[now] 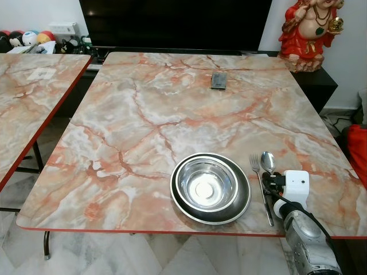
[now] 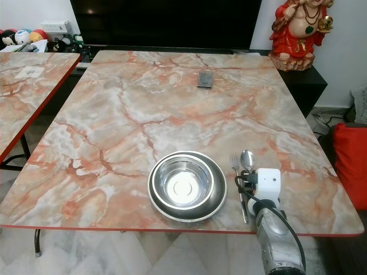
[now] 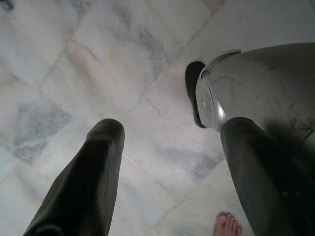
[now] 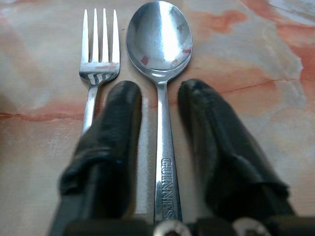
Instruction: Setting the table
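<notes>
On the marble table point(image 1: 172, 103), near its front edge, a steel bowl point(image 1: 206, 184) sits inside a wider steel plate point(image 1: 243, 201). A fork point(image 4: 100, 54) and a spoon point(image 4: 158, 37) lie side by side just right of the plate, heads pointing away from me. My right gripper point(image 4: 160, 93) rests low over the spoon's handle, open, one black finger on each side of it with small gaps; the left finger point(image 4: 120, 128) lies between fork and spoon. My left gripper point(image 3: 172, 132) hangs open above the tiled floor.
A small dark flat object point(image 1: 218, 81) lies far back on the table. A second marble table point(image 1: 28, 97) stands to the left across a narrow gap. A red figurine point(image 1: 309, 31) stands on a dark cabinet at back right. A person's bare toes point(image 3: 226, 225) show on the floor.
</notes>
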Tool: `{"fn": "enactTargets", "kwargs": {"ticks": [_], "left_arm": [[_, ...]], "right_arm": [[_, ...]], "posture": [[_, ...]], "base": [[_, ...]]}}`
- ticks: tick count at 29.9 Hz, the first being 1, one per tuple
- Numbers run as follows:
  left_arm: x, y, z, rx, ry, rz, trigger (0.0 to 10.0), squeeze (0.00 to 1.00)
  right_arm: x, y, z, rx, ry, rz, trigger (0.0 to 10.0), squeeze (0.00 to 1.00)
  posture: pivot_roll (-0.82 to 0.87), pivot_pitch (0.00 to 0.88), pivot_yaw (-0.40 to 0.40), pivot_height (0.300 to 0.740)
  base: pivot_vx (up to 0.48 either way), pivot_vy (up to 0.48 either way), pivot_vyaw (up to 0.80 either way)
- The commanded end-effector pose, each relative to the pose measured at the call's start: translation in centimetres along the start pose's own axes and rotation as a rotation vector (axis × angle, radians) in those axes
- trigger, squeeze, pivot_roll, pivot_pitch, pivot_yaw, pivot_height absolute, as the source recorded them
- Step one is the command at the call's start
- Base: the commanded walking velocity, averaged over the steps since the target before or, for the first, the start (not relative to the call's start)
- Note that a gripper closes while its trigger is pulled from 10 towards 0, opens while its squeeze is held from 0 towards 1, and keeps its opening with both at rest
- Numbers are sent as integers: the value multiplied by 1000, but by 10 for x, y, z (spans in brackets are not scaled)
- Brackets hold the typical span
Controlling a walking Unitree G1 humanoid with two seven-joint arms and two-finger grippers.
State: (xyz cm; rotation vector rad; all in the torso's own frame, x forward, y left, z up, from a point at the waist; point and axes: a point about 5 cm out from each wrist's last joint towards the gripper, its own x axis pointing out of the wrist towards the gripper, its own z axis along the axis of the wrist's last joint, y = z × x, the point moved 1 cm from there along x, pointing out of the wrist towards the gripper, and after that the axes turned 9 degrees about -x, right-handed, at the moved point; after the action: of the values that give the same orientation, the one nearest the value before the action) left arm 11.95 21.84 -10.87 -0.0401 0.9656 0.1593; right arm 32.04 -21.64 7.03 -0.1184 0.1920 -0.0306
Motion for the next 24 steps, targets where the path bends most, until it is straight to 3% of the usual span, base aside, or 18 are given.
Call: {"fn": "enactTargets", "kwargs": {"ticks": [1, 2, 4, 13, 21, 24], "left_arm": [[-3, 3, -10, 5, 39, 9, 10000, 0], [-3, 3, -10, 5, 39, 9, 10000, 0], [-3, 3, -10, 5, 39, 9, 10000, 0], [-3, 3, -10, 5, 38, 8, 10000, 0], [-3, 4, -10, 4, 37, 9, 10000, 0], [-3, 4, -10, 2, 36, 9, 10000, 0]], "right_arm": [[0, 0, -4, 5, 14, -10, 10000, 361], [0, -1, -3, 7, 9, -17, 10000, 59], [1, -3, -1, 7, 0, -31, 10000, 0], [2, -11, 17, 33, -96, -91, 10000, 0], [0, -18, 46, 104, -279, -153, 10000, 0], [-3, -19, 53, 72, -329, -164, 10000, 0]], "posture": [[9, 142, -17, 740], [9, 142, -17, 740], [9, 141, -16, 740], [9, 140, -16, 740], [11, 131, -14, 740], [9, 123, -13, 740]], "base": [[0, 0, 0], [0, 0, 0], [0, 0, 0], [0, 0, 0], [0, 0, 0], [0, 0, 0]]}}
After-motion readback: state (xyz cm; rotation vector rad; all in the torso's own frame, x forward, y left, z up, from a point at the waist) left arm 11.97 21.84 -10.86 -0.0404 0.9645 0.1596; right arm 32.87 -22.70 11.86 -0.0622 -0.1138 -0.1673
